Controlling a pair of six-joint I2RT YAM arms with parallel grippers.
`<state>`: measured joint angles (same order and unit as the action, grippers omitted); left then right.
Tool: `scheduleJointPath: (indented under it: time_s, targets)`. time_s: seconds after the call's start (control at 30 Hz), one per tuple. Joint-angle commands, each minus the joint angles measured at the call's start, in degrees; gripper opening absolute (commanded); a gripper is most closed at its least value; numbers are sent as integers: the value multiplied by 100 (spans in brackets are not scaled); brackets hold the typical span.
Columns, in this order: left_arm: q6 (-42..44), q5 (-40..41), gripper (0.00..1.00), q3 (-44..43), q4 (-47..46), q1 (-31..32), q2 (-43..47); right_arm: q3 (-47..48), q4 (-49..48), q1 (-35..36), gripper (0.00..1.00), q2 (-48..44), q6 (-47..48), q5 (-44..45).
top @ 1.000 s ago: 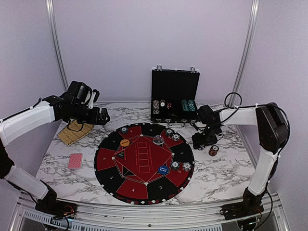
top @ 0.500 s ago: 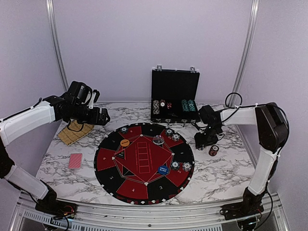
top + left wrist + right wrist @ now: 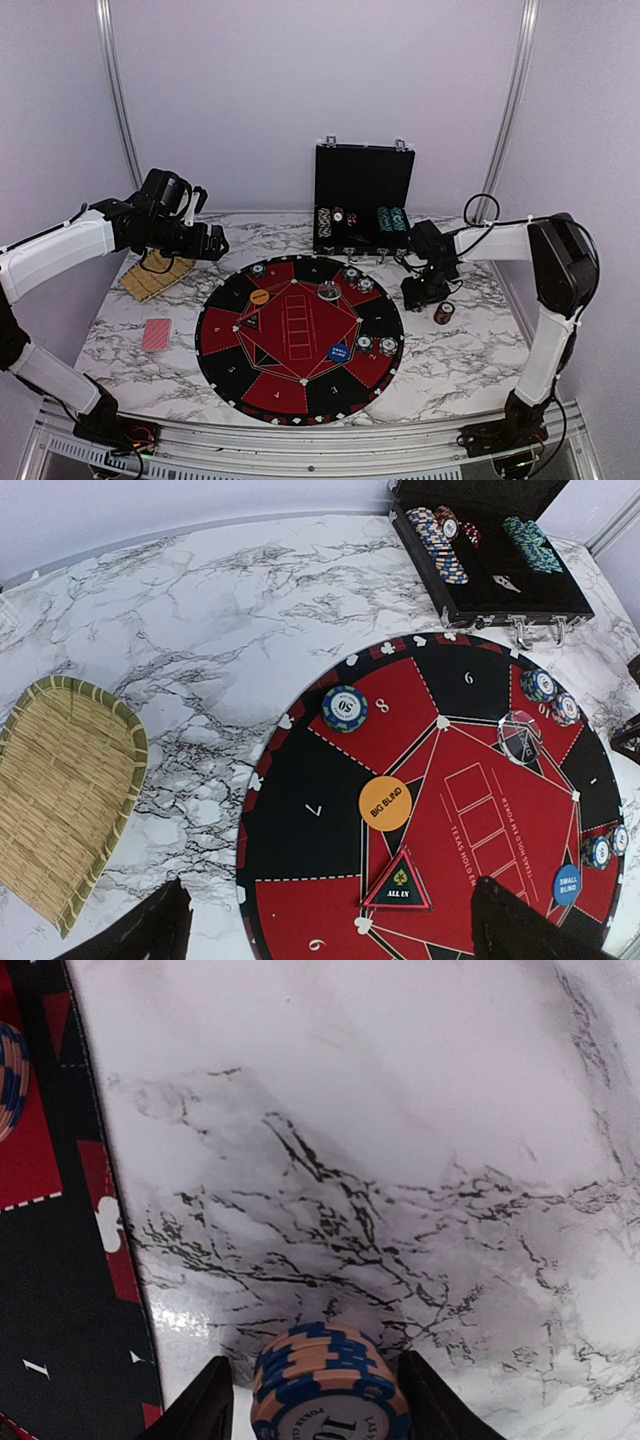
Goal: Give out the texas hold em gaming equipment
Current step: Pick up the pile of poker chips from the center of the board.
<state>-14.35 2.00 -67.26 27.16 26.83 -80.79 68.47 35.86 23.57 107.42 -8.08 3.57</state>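
Note:
My right gripper point(image 3: 312, 1400) is low over the marble, open, with its fingers either side of a blue-and-peach striped chip stack point(image 3: 325, 1380); a narrow gap shows on the left. From above, that stack point(image 3: 443, 313) stands just off the mat beside the right gripper point(image 3: 425, 290). My left gripper point(image 3: 335, 930) is wide open and empty, high over the mat's left side. On the mat lie a teal chip point(image 3: 345, 708), more chips point(image 3: 540, 685), an orange disc point(image 3: 385, 803), a blue disc point(image 3: 567, 885) and a clear disc point(image 3: 520, 735). Red-backed cards point(image 3: 157, 334) lie at the left.
The round black-and-red mat point(image 3: 230, 300) fills the table's middle. The open black case point(image 3: 362, 180) with rows of chips stands behind it. A woven bamboo tray point(image 3: 157, 275) lies at the far left under the left arm. A triangular marker point(image 3: 400, 885) lies on the mat.
My right gripper has shifted slightly left, toward the mat, beside the chip stack, which stays in place. The left arm has not moved.

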Motion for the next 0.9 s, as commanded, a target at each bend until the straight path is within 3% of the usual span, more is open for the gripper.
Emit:
scheduleJointPath:
  time_s: [0.0, 0.57, 0.87]
  targets:
    - [20, 37, 99, 47, -85, -35, -56, -157, -17, 90, 54, 38, -142, 114]
    - [4, 3, 99, 47, -79, -37, -29, -344, 34, 48, 48, -126, -266, 319]
    - [8, -3, 99, 49, -87, -37, -29, -249, 77, 40, 26, -159, -282, 307]
